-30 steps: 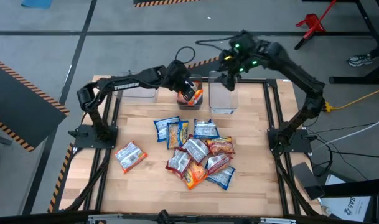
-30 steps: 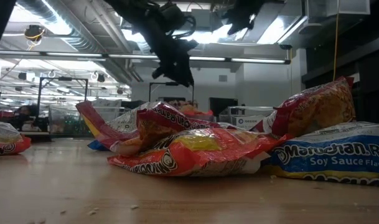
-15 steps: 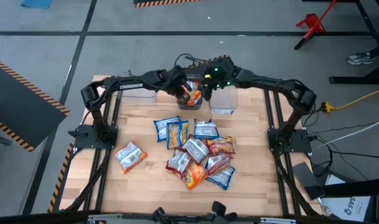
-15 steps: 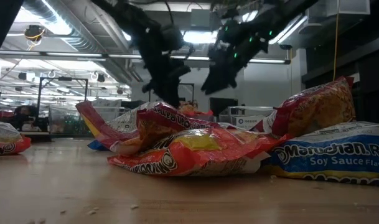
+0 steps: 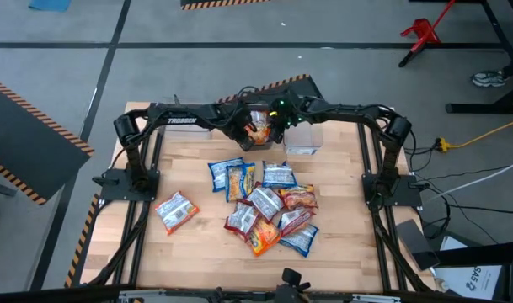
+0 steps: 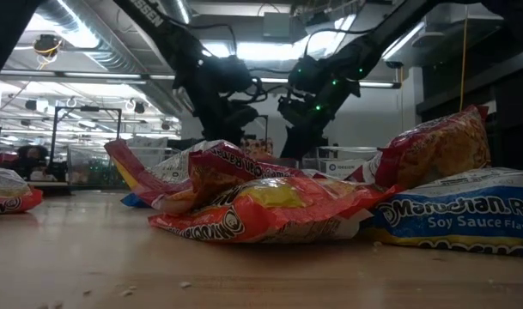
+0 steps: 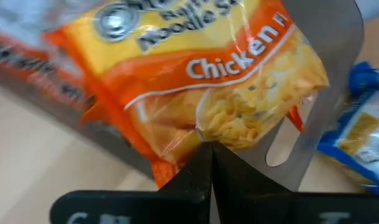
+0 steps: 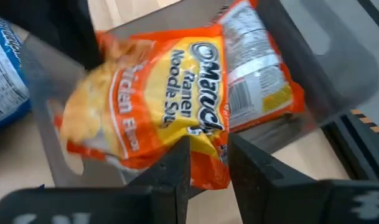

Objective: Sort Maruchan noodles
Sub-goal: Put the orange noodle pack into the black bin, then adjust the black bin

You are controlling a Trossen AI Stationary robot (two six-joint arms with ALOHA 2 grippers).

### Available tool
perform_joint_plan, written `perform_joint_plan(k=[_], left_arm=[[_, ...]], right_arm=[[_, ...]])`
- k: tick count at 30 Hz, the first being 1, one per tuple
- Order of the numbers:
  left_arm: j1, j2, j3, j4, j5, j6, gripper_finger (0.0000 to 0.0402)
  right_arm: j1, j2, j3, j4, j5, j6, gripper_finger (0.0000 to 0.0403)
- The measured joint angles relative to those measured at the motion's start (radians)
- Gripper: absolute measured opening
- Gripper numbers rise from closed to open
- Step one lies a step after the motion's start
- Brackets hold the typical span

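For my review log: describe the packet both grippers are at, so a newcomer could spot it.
At the table's far edge, find the middle clear bin. The orange Chicken packet hangs over it, pinched by both grippers; another packet lies in the bin, and the rest are on the table.

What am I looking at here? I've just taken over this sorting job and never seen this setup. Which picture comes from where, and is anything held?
It is a robot with two dark arms at a wooden table. One picture looks straight down, one looks level across the tabletop, and one comes from each wrist. Loose noodle packets lie piled mid-table, with a lone packet to the robot's left. Both arms meet at the far edge over a clear bin. The left end effector is shut on an orange Chicken packet. The right end effector is closed on that packet too.
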Motion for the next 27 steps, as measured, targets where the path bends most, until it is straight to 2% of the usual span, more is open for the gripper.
perform_joint_plan(k=[4,9,14,17,19,24,27], left_arm=[[0.000,0.019,0.000,0.036,0.065,-0.002,0.0001],[0.010,-0.014,0.013,-0.004,0.068,0.003,0.0001],[0.037,-0.117,0.026,-0.113,0.032,0.047,0.0001],[0.051,-0.175,0.024,-0.180,-0.089,0.064,0.0001],[0.062,-0.183,0.025,-0.157,-0.151,0.074,0.0001],[0.088,-0.133,0.024,-0.142,-0.128,0.054,0.0001],[0.087,-0.084,0.024,-0.143,-0.115,0.047,0.0001]], right_arm=[[0.000,0.000,0.081,-0.049,0.000,-0.003,0.0088],[0.014,-0.001,0.190,-0.131,-0.026,-0.022,0.0088],[0.055,-0.002,0.207,-0.145,-0.064,-0.055,0.0088],[0.096,0.004,0.200,-0.123,-0.012,-0.107,0.0088],[0.112,0.011,0.194,-0.121,0.012,-0.135,0.0088],[0.132,0.058,0.192,-0.150,0.053,-0.161,0.0088],[0.130,0.082,0.192,-0.186,0.042,-0.161,0.0088]])
